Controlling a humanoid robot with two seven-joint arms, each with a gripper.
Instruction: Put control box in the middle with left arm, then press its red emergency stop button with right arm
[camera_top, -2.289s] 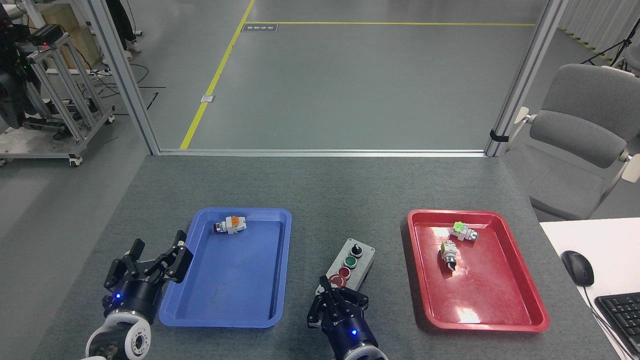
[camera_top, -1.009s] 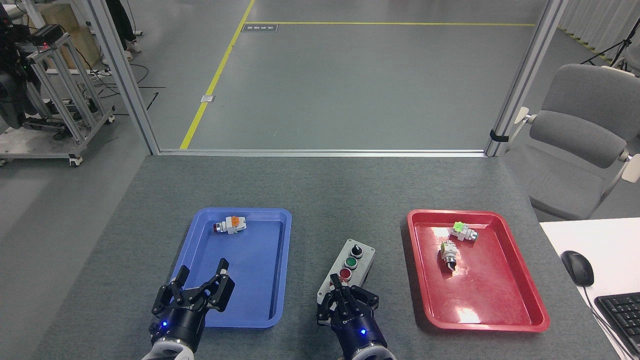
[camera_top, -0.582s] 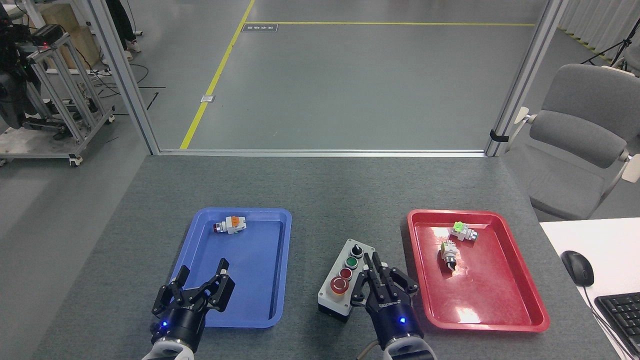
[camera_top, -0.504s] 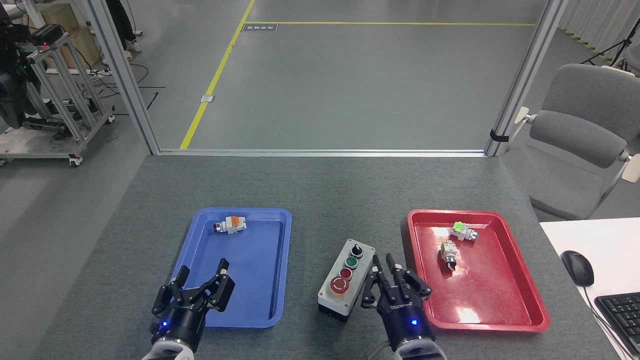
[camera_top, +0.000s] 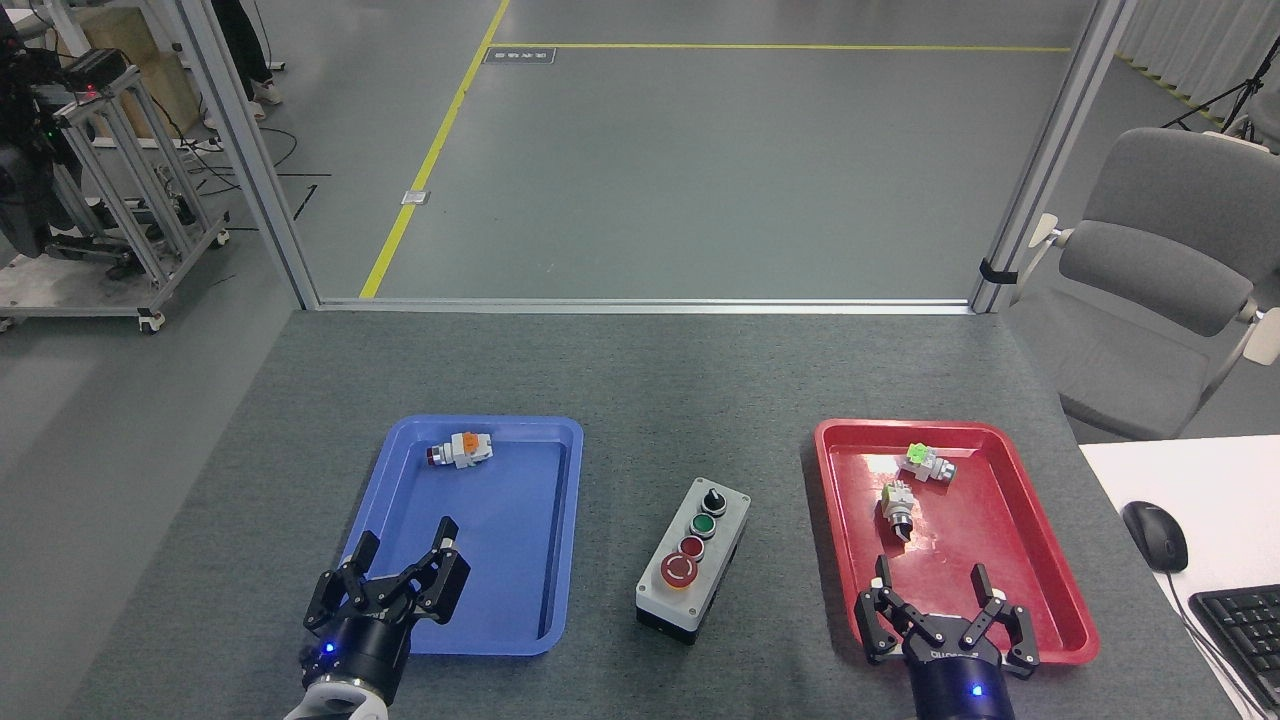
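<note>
The control box (camera_top: 694, 558) is a light-grey oblong on a black base, lying on the bare grey felt of the middle (camera_top: 680, 440) between the two trays. Its face shows a black knob, a green button, a small red button and, nearest me, the red emergency stop button (camera_top: 679, 569) with a yellow collar. Over the near end of the blue tray, well left of the box, my left gripper (camera_top: 405, 548) is open and holds nothing. My right gripper (camera_top: 930, 580) hangs open and empty over the red tray's near edge, right of the box.
A blue tray (camera_top: 470, 535) on the left holds one small switch part (camera_top: 460, 450). Two switch parts (camera_top: 915, 485) lie in the red tray (camera_top: 1010, 560) on the right. A white desk with a mouse (camera_top: 1155, 535) and keyboard borders the right edge, with a grey chair (camera_top: 1160, 280) behind.
My right gripper has left the red emergency stop button, swung right past the box and opened over the red tray's near edge. My left gripper moved over the blue tray, then stayed.
</note>
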